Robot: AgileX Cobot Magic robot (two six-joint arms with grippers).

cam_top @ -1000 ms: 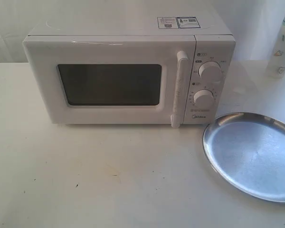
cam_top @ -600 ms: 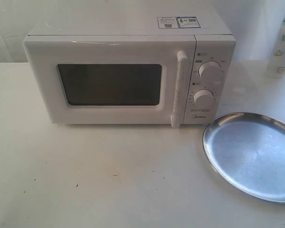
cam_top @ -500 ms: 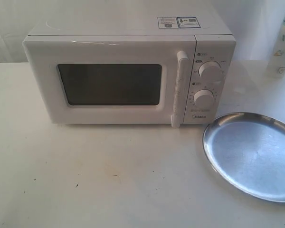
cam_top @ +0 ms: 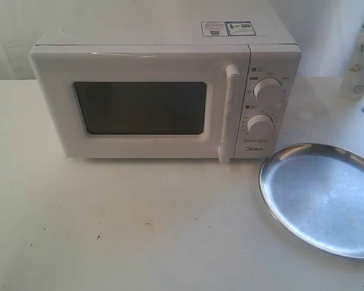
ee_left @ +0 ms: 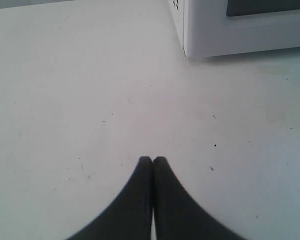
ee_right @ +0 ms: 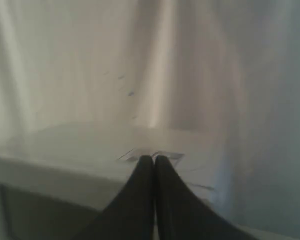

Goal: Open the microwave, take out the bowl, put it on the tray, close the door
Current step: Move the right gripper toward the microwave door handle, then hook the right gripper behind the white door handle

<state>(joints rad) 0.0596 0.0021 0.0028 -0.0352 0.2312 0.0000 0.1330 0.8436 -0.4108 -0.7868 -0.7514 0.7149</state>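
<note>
Inspecting the worktop, we find the microwave standing with its long axis across the exterior view and its front facing the camera. The door sits flush against the body, and its bar handle is upright just beside the two dials. We cannot see the interior through the dark window. The tray lies flat on the worktop, near the microwave's right front corner, with nothing on it.

The left pincer is closed with its tips pressed together, holding nothing, over bare worktop off the microwave's left corner. The right pincer is likewise closed and holds nothing, raised level with the microwave's top; that view is blurred.
</note>
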